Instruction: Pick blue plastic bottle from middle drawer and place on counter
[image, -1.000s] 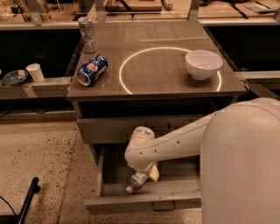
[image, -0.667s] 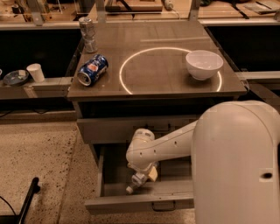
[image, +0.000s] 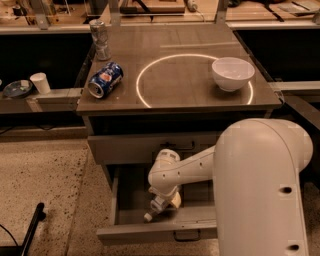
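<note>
White claw (image: 161, 204) in grey drawer (image: 131, 233), can (image: 105, 80) — blue (patterned)

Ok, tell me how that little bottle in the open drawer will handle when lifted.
The blue plastic bottle looks small, so it is probably light, and its plastic may dent under a firm squeeze. It sits slanted in the middle drawer right at the gripper. Being round, it may roll if released.

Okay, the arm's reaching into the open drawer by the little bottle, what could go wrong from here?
1. The gripper sits low in the middle drawer at the blue plastic bottle, which lies slanted near the front wall; it could slip or roll.
2. Lifting out, the bottle might knock the closed drawer above.
3. On the counter, a lying soda can and a white bowl could get bumped.
</note>
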